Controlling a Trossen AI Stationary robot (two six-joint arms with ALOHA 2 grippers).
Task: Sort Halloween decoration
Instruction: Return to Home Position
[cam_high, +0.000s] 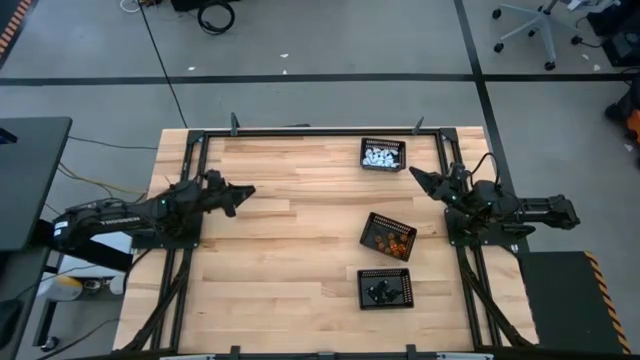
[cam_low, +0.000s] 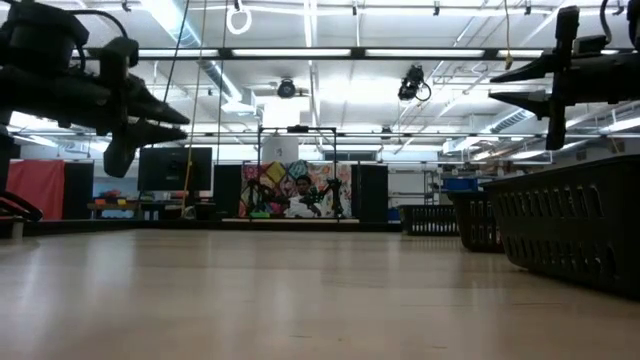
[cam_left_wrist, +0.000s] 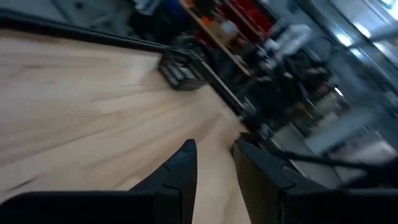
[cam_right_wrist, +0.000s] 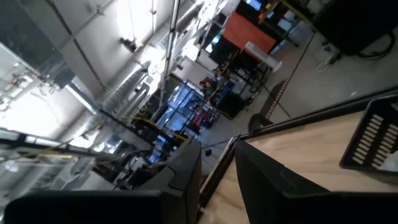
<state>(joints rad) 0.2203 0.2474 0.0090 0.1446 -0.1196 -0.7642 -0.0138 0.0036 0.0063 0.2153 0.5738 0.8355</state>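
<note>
The light wooden plank bench carries three black rectangular mesh trays in a line down its right half. The far tray holds a cluster of tiny white Halloween figures. The middle tray, turned slightly askew, holds tiny orange figures. The near tray holds tiny black figures, which are hard to make out against the mesh. No loose figure shows on the bare wood.

The left arm lies folded along the bench's left edge. Its left tool points inward above the wood, well apart from all three trays. Its wrist view shows the two dark fingers with a narrow gap between them and nothing in it.

The right arm is folded at the right edge. Its right tool hangs above the bench between the far and middle trays, nearer the far one and touching neither. Its fingers also stand narrowly apart and hold nothing. In the low view both tools hang high above the surface.
</note>
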